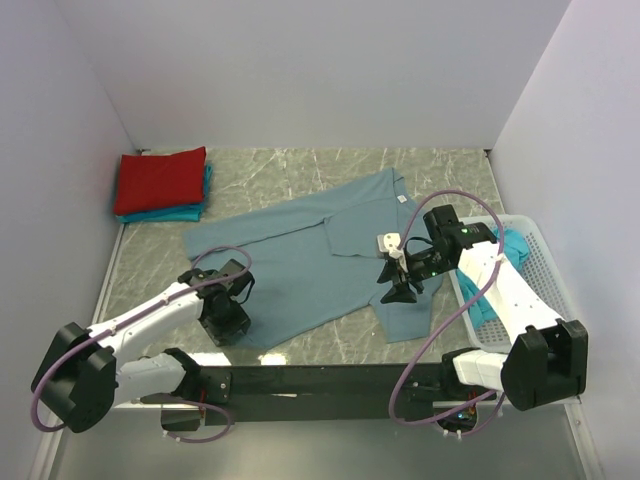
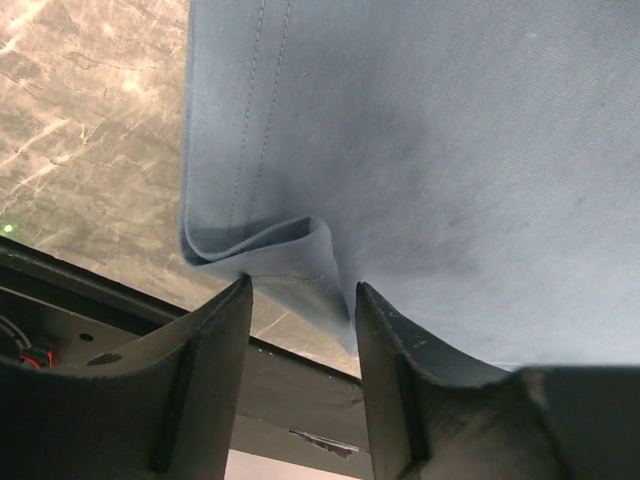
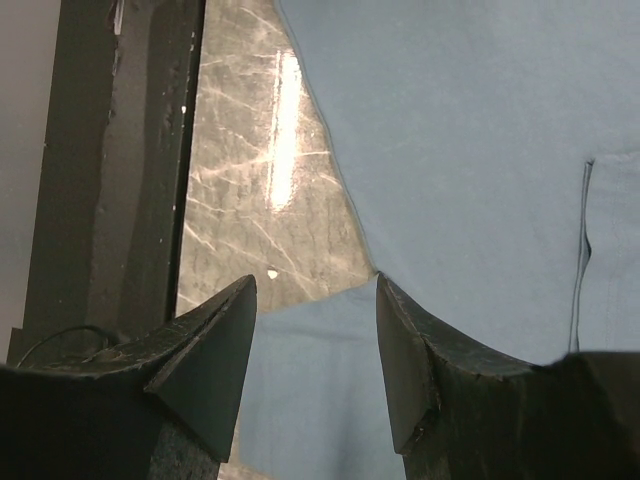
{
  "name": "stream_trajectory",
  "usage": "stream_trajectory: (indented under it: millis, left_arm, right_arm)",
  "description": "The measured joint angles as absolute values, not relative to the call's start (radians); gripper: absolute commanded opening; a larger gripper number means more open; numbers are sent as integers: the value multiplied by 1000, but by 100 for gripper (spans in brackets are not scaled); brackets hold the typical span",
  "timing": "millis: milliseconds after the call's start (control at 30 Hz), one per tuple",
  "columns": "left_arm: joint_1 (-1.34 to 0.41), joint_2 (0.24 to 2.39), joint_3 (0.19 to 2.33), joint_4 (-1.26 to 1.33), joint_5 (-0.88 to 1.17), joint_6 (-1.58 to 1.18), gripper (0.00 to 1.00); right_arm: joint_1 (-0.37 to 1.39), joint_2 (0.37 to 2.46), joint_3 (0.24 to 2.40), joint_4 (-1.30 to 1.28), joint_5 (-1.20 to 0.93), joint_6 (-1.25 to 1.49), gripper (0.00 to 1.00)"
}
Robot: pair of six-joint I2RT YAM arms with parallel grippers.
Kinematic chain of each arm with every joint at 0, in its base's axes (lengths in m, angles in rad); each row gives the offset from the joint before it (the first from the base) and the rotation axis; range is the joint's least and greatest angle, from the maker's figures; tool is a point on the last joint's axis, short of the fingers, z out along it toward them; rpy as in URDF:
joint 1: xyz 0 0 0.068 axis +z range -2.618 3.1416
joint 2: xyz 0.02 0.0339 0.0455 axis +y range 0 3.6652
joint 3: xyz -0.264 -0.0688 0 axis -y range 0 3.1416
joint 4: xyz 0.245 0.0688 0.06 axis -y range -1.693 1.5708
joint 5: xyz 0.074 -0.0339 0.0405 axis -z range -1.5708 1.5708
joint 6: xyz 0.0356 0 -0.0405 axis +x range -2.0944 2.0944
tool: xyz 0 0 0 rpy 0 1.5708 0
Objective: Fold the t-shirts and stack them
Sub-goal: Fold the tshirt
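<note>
The slate-blue t-shirt [image 1: 320,265] lies spread across the middle of the table, its white neck label [image 1: 402,198] at the far right. My left gripper [image 1: 228,322] is at the shirt's near left corner. In the left wrist view it [image 2: 300,290] is open, and a rumpled fold of the hem [image 2: 285,250] lies just ahead of the fingertips. My right gripper [image 1: 400,285] hovers over the shirt's near right part. In the right wrist view it [image 3: 315,300] is open over blue cloth [image 3: 460,150]. A folded red shirt [image 1: 160,180] lies on a folded teal one [image 1: 190,212] at the far left.
A white perforated basket [image 1: 545,260] stands at the right edge with a teal shirt [image 1: 508,245] in it, behind the right arm. The black mounting rail [image 1: 300,382] runs along the near edge. White walls close in the left, back and right sides.
</note>
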State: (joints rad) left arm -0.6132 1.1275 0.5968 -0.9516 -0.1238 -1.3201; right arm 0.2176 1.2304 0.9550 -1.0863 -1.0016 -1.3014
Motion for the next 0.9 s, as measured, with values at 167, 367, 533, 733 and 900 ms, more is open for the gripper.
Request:
stream_trajectory:
  millis: [167,367,533,733,900]
  left_arm:
    - [-613,1125,597,-957,-122,-1320,47]
    - [-613,1065,601,-1000,-121,-1320,40]
    - [-613,1028,601,-1029,-117,-1320,36]
    - [-613,1018,601,-1046,-121,-1320,30]
    - [-613,1044,601,-1042,-126,-1317,16]
  right_arm:
    - [212,1224,955,-1090,-1010,-1307,58]
    - [208,1224,955,-1096,-1015,-1314,58]
    - [208,1224,955,-1104,-1015,-1323,58]
    - [208,1224,955,-1114,-1015,-1330,58]
    - [202,1223,955,-1122,-1016,-1335,58]
